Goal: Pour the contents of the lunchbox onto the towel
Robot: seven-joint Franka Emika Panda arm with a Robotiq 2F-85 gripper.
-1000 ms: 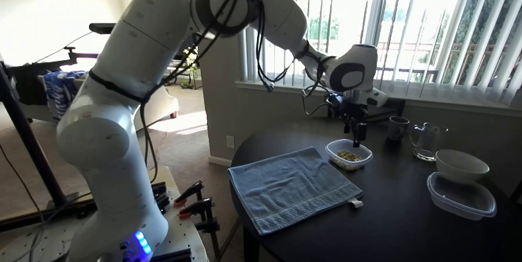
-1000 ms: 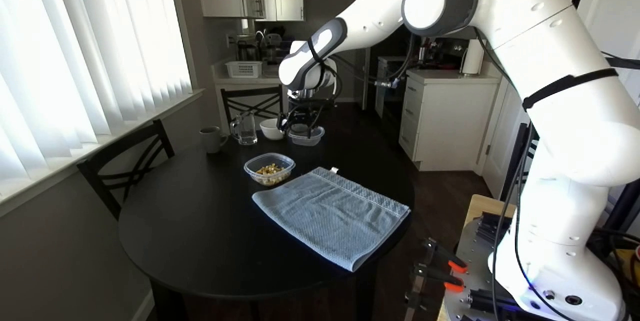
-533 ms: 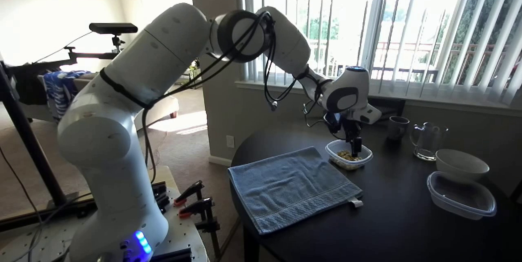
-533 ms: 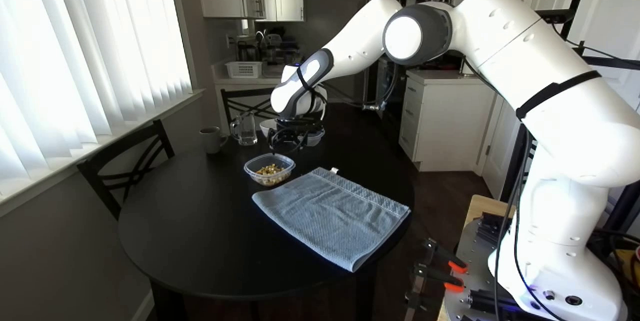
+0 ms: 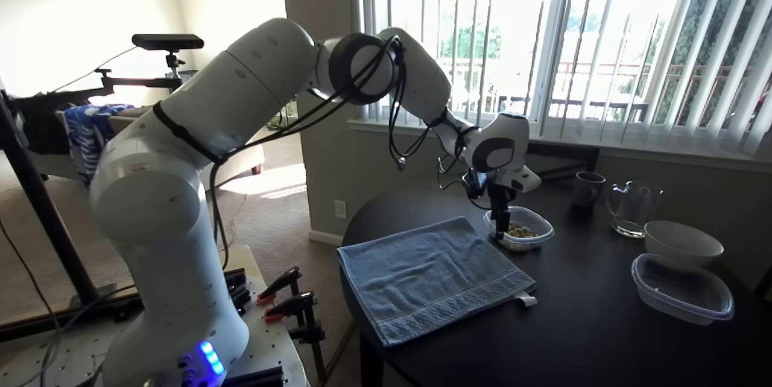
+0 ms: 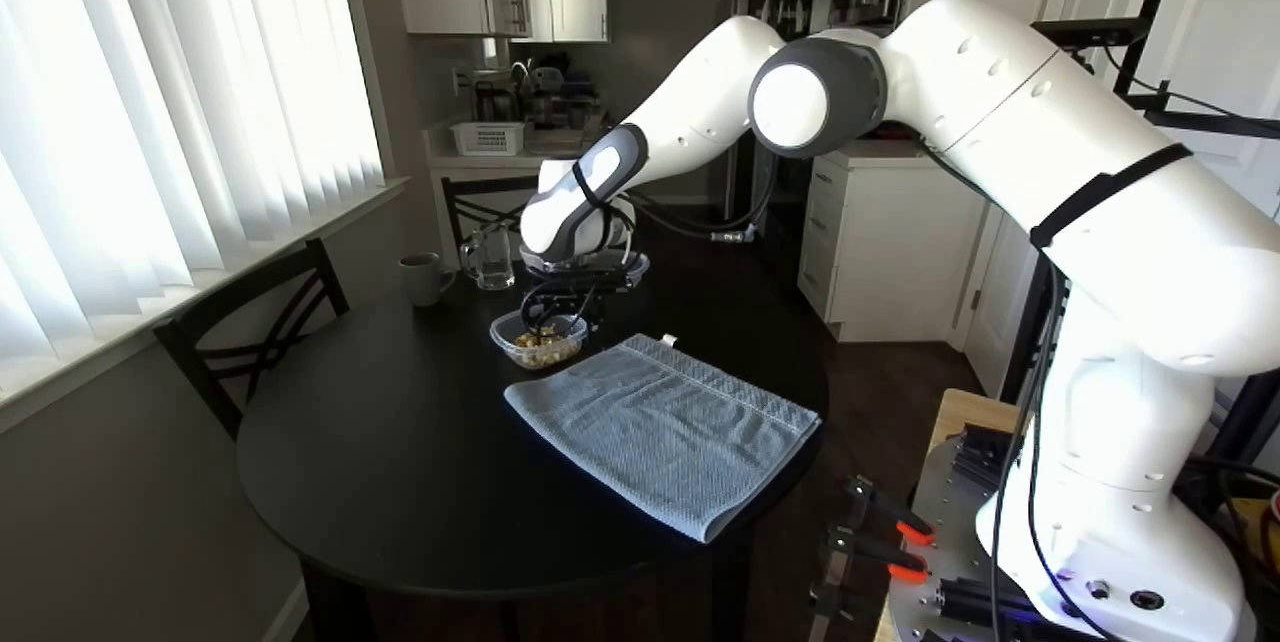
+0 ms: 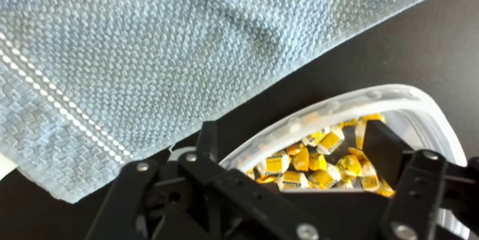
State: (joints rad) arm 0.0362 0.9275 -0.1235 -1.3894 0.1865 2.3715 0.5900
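The lunchbox, a small translucent container, stands upright on the dark table beside the towel; its rim shows in the wrist view (image 7: pixel 336 113) and its wall in both exterior views (image 5: pixel 532 245) (image 6: pixel 545 362). Its contents are several yellow-and-white wrapped candies (image 7: pixel 323 178), also visible in an exterior view (image 5: pixel 522 231). The blue-grey towel (image 5: pixel 434 281) lies flat, and fills the upper left of the wrist view (image 7: pixel 168 57). My gripper (image 7: pixel 292 131) is open, low at the lunchbox's towel-side wall. One finger (image 7: pixel 385 150) is inside above the candies, the other (image 7: pixel 208 139) outside the wall.
A grey mug (image 5: pixel 588 189), a glass mug (image 5: pixel 633 212), a white bowl (image 5: pixel 681 243) and a larger clear container (image 5: pixel 681 290) stand on the table beyond the lunchbox. Chairs (image 6: pixel 265 327) and the window blinds border the table.
My arm has come down and toward the towel, from above the lunchbox to around its towel-side wall. The lunchbox has shifted very slightly. The towel has not moved.
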